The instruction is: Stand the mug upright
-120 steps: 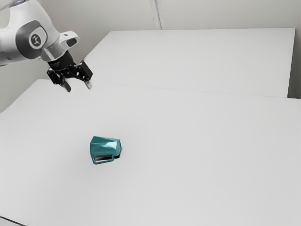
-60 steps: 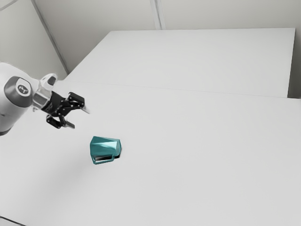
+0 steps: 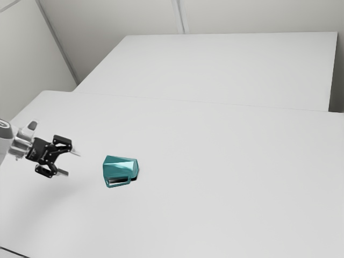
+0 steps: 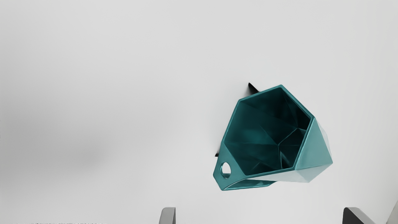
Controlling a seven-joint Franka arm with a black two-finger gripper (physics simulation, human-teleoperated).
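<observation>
Mug (image 3: 118,166), one: on its side, inward from the worktop's (image 3: 231,188) edge at the exterior view's left. Your end effector (image 3: 74,164): open, empty, apart, facing the mouth; long axis running roughly away from you.

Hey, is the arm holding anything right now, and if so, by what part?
Nothing is held; the jaws stand open, apart from the mug.

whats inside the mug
Looking into the mug through its open mouth in the wrist view, I see bare teal faceted walls reaching down to the base, and nothing lying in it. The deepest corners are dark, and part of the base is hidden by the near wall.
</observation>
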